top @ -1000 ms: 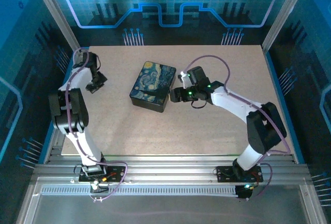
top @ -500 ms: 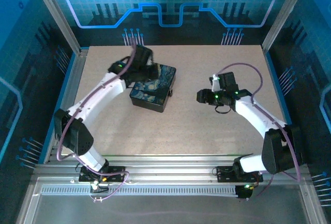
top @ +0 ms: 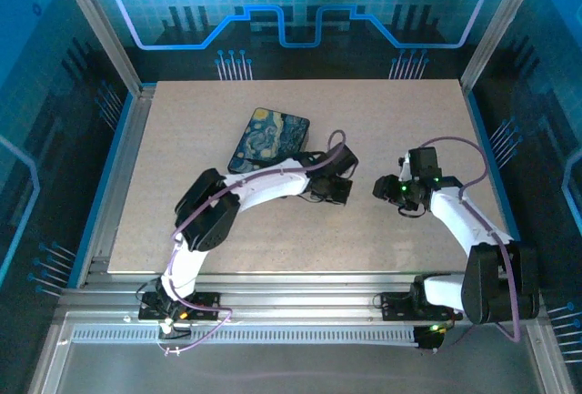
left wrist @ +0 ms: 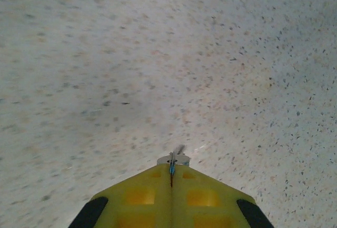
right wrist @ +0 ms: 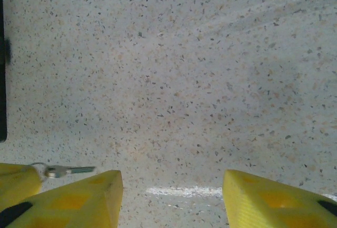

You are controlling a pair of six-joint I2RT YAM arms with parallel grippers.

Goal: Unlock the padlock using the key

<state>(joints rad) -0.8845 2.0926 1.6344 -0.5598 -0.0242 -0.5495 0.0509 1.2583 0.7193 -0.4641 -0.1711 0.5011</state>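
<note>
Near the middle of the table [top: 400, 112], just in front of the painted box [top: 268, 135], the two arms stand close, tips facing each other. The left pincer [left wrist: 172, 169] is clenched, and a small silvery sliver juts from its closed tips. I take that for the key [left wrist: 174, 158], pinched by its head. From the right wrist the key sits low at the left, blade pointing right, its ring end against a yellow fingertip that I judge to be the left arm's. Whether it hangs clear of the surface I cannot tell. The right pincer [right wrist: 171, 178] stands released, its fingers wide apart with bare speckled table between them.

As I read it, the step in hand is passing the key from the left pincer to the right: the left still holds it, the right has not yet gripped it. Where the padlock sits I cannot tell. The next move calls for the free right pincer to take the key from the left one, so the blade can then be lined up, slid in and turned. With parts this small, a slight tilt would miss the slot.
</note>
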